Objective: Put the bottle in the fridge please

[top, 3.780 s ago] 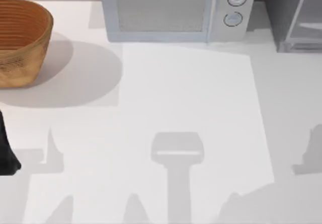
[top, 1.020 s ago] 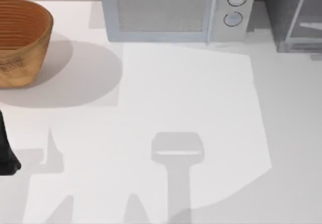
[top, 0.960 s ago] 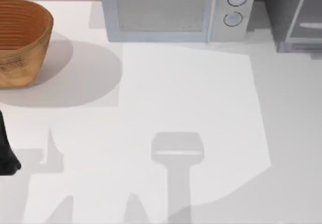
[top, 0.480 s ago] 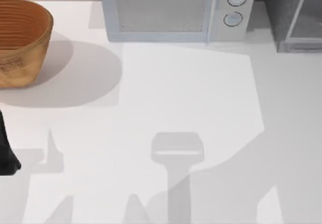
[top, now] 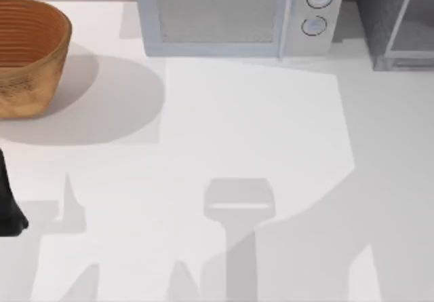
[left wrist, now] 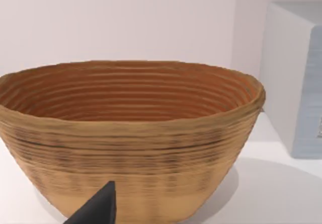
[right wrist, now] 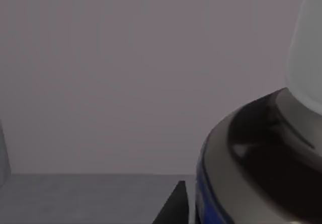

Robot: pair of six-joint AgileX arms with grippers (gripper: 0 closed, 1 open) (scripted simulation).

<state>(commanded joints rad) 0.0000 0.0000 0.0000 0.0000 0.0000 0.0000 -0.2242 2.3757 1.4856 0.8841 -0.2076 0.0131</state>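
Note:
The bottle (right wrist: 261,153) looms close in the right wrist view, showing its white cap, dark neck and a blue label edge. My right gripper (right wrist: 226,219) is shut on it, and one dark fingertip (right wrist: 173,209) lies against its side. Behind the bottle are a dark-grey wall and floor. The fridge (top: 397,20) stands at the table's far right corner, with its pale door panel and light frame edge. My left arm (top: 7,207) is parked at the table's left edge. The left gripper (left wrist: 161,219) is open and faces the basket, one fingertip (left wrist: 98,211) showing.
A woven basket (top: 30,58) sits at the far left and also shows in the left wrist view (left wrist: 131,128). A light-grey microwave (top: 234,13) with two round knobs stands at the back middle, just left of the fridge. A broad shadow covers the table's near right part.
The shadow on the near right of the table has spread left and toward the middle. A pale shape behind the fridge's door panel is gone. The left arm has stayed put.

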